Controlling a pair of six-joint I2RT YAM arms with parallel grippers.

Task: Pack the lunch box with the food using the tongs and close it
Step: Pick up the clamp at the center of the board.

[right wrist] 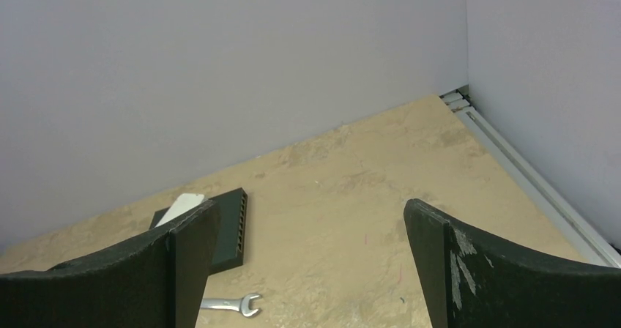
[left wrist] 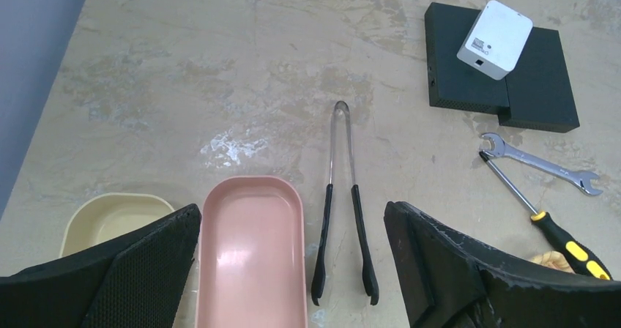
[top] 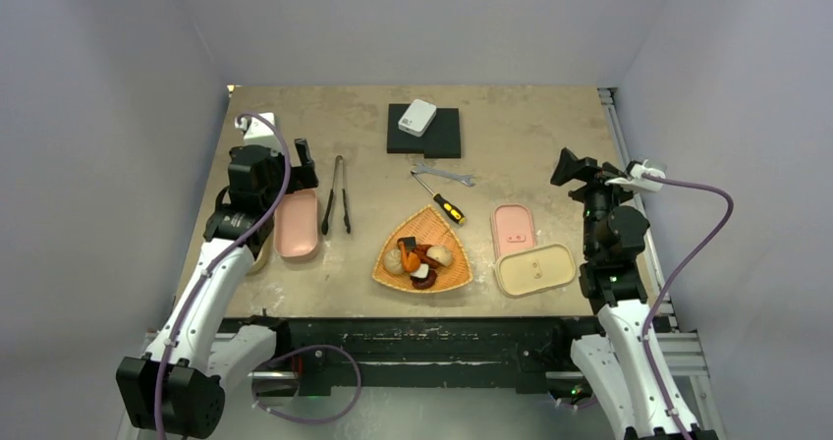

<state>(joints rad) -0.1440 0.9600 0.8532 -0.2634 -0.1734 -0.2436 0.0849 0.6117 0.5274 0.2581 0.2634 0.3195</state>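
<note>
Black padded fingers of the left gripper (left wrist: 291, 212) fill the bottom of its wrist view, spread wide with nothing between them. The right gripper (right wrist: 309, 207) stands just as wide and empty at the right side of the table (top: 511, 136), facing the back wall.

Of the task's things, the lunch box parts are largest. A pink tray (left wrist: 253, 262) lies right under the left gripper with a cream tray (left wrist: 110, 214) beside it. Two flatter pieces, probably the lids (top: 534, 268), lie near the right arm. Between them sits a woven basket (top: 427, 222) that holds the food (top: 420, 260).

The tongs (left wrist: 362, 244) lie flat just beside the pink tray, hinge pointing away and tips toward the arm. They look light and stiff, with a springy hinge, but they are thin and low to the table, so they will be awkward to get under. The bare metal upper half is likely slick. The black-sleeved lower arms offer better purchase, and a hold across both arms there should let a squeeze close the tips.

The food pieces are smallest. They look light and rounded, and probably roll or squirt free under a hard pinch.
</note>
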